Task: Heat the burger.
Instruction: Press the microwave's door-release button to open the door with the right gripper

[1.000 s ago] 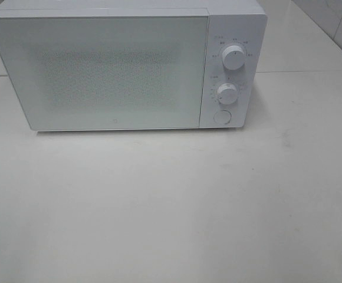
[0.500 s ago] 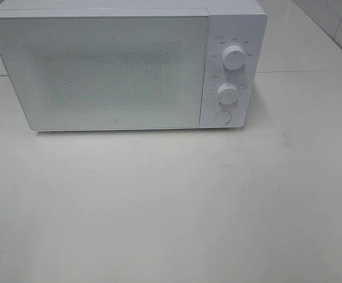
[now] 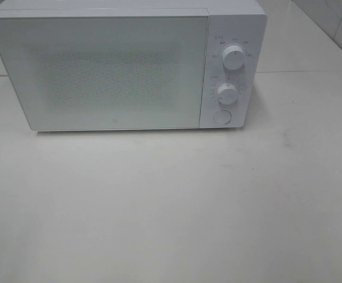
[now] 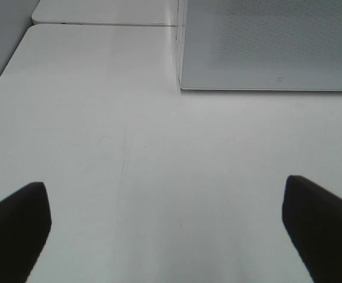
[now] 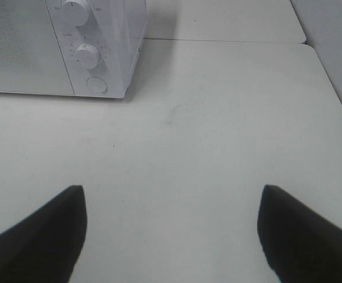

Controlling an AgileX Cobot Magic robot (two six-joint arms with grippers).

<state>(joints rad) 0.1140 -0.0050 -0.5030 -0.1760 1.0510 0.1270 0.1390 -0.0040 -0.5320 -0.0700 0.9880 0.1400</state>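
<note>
Over the white surface (image 4: 100,88), left tool (image 4: 166,203) is hanging spread wide, gripping nothing; right tool (image 5: 171,215) is also gaping wide, touching nothing, facing the closed microwave (image 5: 117,32)

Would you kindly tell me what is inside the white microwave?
The microwave has its door shut, and the pale speckled front shows nothing behind it. Whether the burger is inside cannot be seen from any view.

One microwave (image 3: 100,71) on the worktop (image 3: 171,206). Its panel has two knobs (image 3: 234,59) and one round button (image 3: 222,116). Four dark fingers (image 4: 15,230) show.
</note>
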